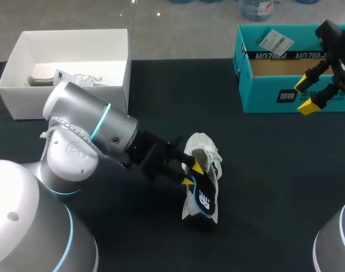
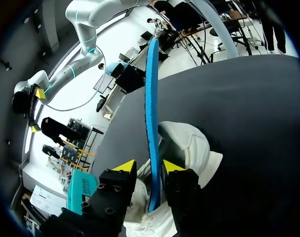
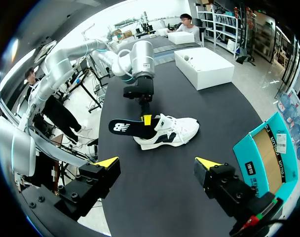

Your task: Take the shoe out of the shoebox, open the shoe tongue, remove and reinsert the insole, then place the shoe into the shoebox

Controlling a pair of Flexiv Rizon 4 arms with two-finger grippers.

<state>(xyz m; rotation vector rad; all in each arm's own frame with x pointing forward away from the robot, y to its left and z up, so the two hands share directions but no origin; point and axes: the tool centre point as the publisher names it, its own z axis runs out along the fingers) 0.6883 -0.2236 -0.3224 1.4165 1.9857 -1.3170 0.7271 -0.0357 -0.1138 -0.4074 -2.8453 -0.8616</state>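
The white sports shoe with dark side marks (image 1: 205, 148) stands on its sole in the middle of the black counter (image 1: 274, 181), outside of both boxes. The left gripper (image 1: 192, 174) is low over the shoe's opening, and its fingers are clamped from two sides on the black insole with a blue edge and a white sign (image 1: 205, 199). In the left wrist view the insole (image 2: 151, 98) stands on its edge between the two yellow tips of the left gripper (image 2: 149, 166), and the shoe (image 2: 189, 145) is just under and ahead of them. In the right wrist view the insole (image 3: 124, 127) sticks out from the shoe (image 3: 172, 131) on the heel side. Whether its far end is in the shoe, I cannot tell.

The right gripper (image 1: 304, 95) hangs in the air over the front wall of the teal cardboard shoebox (image 1: 263, 96), well apart from the shoe. Its fingers stand wide apart with nothing between them (image 3: 157, 163).

An open white box (image 1: 25, 90) stands at the far left corner of the counter, and some white things lie inside.
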